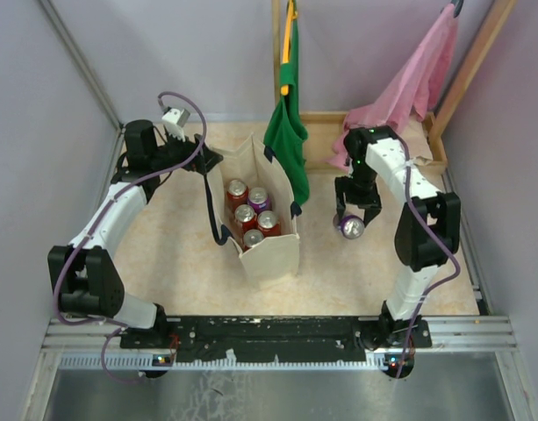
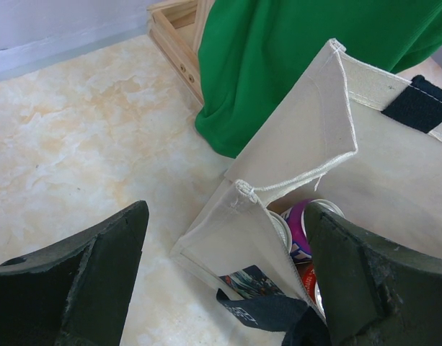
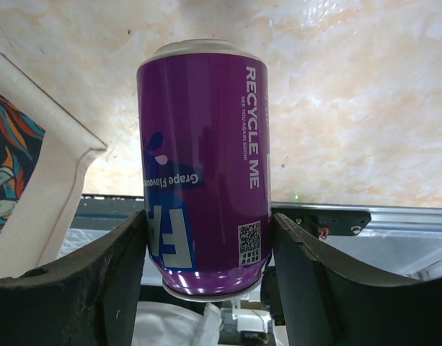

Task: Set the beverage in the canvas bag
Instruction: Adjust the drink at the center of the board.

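The right gripper [image 3: 206,223] is clamped on one purple can [image 3: 205,173]. The top view puts that can right of the canvas bag [image 1: 267,254], roughly halfway between the table's [image 1: 163,263] near and far edges, and it looks lifted clear. So the pick-up reads as done. What's left is the carry across, the drop through the bag's open mouth and the release.

The single canvas bag stands mid-table, mouth up, and I count five cans [image 1: 244,213] inside. One shows purple and the rest look red, so this would be number six.

At the bag's far-left corner the left gripper [image 2: 228,216] hangs spread wide, gripping nothing. One finger sits over the mouth and the other outside the wall. I'd guess it's ready to steady the rim.

Along the far edge there's one wooden tray [image 1: 319,115], with one green cloth bag [image 1: 284,132] and one pink cloth bag [image 1: 400,88] hanging above.
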Available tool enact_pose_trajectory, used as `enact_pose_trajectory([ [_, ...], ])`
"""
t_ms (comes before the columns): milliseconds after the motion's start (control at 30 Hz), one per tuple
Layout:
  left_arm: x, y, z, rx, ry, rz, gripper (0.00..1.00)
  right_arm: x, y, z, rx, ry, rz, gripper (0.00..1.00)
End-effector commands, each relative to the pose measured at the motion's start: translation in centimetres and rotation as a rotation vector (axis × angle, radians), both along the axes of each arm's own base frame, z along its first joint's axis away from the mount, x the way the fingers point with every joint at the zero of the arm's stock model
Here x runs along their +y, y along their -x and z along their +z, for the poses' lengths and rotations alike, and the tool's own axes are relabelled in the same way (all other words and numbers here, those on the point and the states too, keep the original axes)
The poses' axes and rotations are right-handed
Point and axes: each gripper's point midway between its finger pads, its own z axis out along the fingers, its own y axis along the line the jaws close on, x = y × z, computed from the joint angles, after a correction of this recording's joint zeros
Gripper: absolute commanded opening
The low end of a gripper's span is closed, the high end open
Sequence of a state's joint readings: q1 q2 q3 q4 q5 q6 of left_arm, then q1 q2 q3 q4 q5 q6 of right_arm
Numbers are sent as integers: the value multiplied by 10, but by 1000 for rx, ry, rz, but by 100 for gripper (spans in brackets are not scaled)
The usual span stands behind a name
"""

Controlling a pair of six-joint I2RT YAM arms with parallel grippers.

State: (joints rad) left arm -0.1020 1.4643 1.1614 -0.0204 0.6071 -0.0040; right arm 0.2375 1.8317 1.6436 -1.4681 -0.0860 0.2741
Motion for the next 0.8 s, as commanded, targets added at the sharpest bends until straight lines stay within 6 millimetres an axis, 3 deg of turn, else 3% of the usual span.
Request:
enact_pose_trajectory([
  [0,-1,-1,4,-23,18,-14,94,7,22,14,6,-41,11,9],
  [300,-3,1,3,-20,27,-17,94,5,29,-6,89,-12,50,11],
  [767,-1,1,5,-27,26,-8,94,0,12,-41,193,52,99,12],
])
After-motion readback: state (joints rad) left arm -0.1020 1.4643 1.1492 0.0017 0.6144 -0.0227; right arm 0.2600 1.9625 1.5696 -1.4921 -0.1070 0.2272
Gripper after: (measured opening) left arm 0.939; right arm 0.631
